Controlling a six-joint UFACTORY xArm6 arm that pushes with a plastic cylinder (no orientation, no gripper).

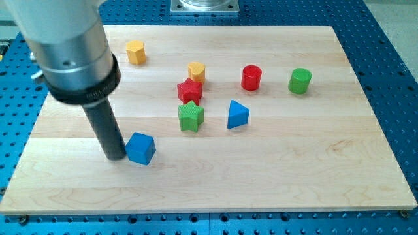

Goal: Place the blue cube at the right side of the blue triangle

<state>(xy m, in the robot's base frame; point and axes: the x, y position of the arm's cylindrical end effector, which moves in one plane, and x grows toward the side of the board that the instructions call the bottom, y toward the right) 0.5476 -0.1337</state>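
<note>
The blue cube (140, 148) sits on the wooden board at the lower left of the middle. The blue triangle (237, 114) lies to its right and a little higher, well apart from it. My tip (116, 156) rests on the board right at the cube's left side, touching or nearly touching it. The thick grey arm body rises from it toward the view's top left.
A green star (191, 116) lies between cube and triangle, with a red star (189, 90) and a yellow heart-like block (196, 71) above it. A red cylinder (251, 78), a green cylinder (300, 80) and a yellow hexagon (136, 51) lie farther up.
</note>
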